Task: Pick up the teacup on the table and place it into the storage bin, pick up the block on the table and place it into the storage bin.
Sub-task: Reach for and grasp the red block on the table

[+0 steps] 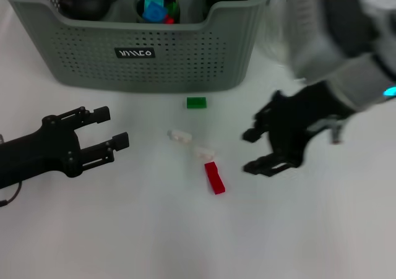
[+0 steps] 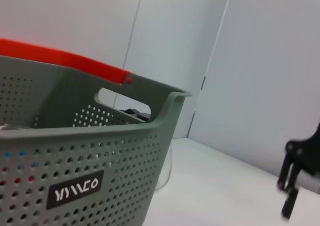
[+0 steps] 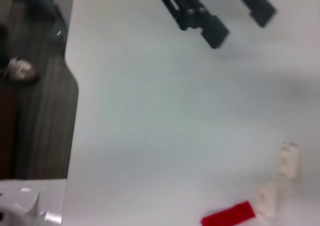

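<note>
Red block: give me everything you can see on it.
The red block is a small oblong brick, looks like plastic, lying flat on the white table, well in front of the storage bin. Its far end sits right at a pale whitish block; contact is unclear. Neither gripper touches it; the right gripper hovers open beside it.

storage bin (image 1: 142,56) behind, blocks (image 1: 214,177) before it on table (image 1: 154,229)

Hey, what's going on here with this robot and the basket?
The robot is clearing a white table into a grey-green storage bin, which already holds dark teaware and coloured blocks. Neither gripper holds anything. The right gripper is open near a red block; the left gripper is open on the other side. A green block and two clear blocks also remain out.
</note>
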